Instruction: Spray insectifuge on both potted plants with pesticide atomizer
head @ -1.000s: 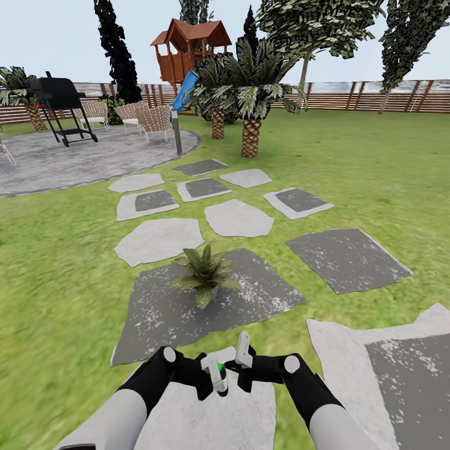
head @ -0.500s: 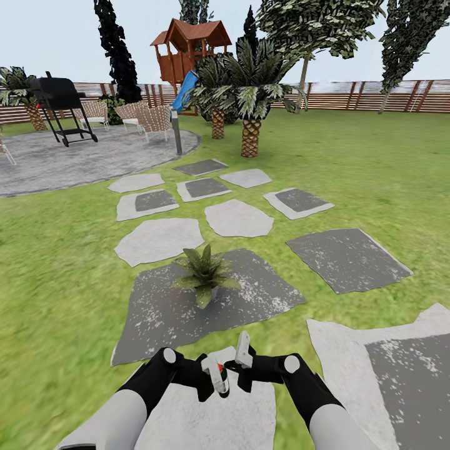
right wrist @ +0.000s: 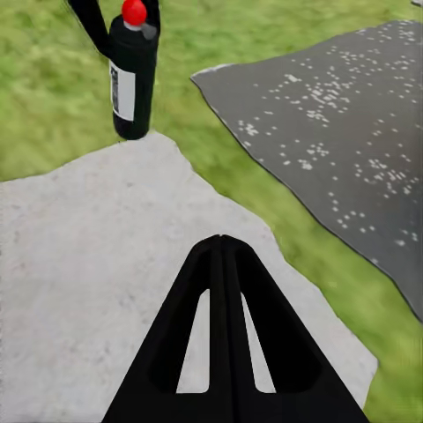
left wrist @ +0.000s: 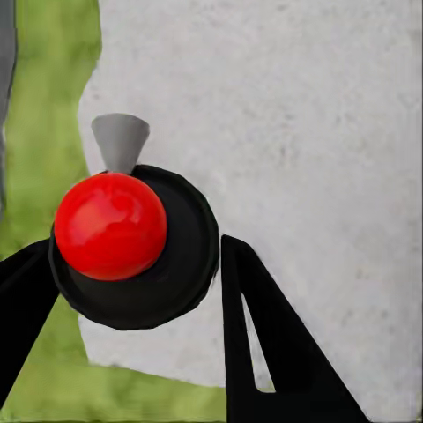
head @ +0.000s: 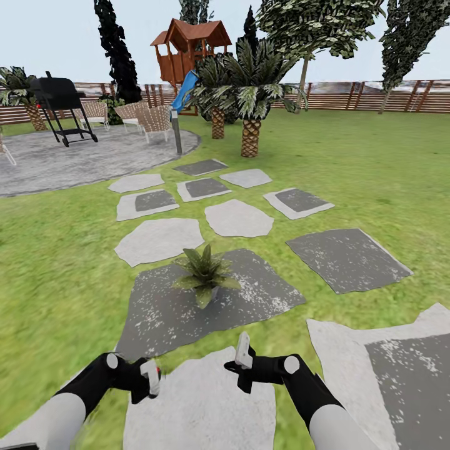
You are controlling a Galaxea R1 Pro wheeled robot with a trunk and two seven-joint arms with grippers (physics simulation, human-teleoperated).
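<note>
The pesticide atomizer (head: 152, 376) is a dark bottle with a white label, a red cap and a grey nozzle. My left gripper (head: 147, 380) is shut on it low at the left of the head view, over the edge of a pale stone slab (head: 206, 406). In the left wrist view the atomizer's red cap (left wrist: 110, 226) sits between the black fingers (left wrist: 264, 335). From the right wrist I see the atomizer (right wrist: 132, 79) upright ahead. My right gripper (head: 242, 357) is shut and empty, a bottle-length to the right. One potted plant (head: 204, 272) stands on a dark slab just beyond both grippers.
Grey stepping stones (head: 237, 217) lead across the lawn to two palms (head: 250, 100). A lamp post (head: 177, 134), wicker chairs (head: 153, 120) and a black grill (head: 61, 100) stand by the round paved patio at the far left. A slatted wooden fence (head: 375, 95) closes the back.
My left arm has swung out to the left with the atomizer, away from the right gripper it was next to. The right arm has stayed put.
</note>
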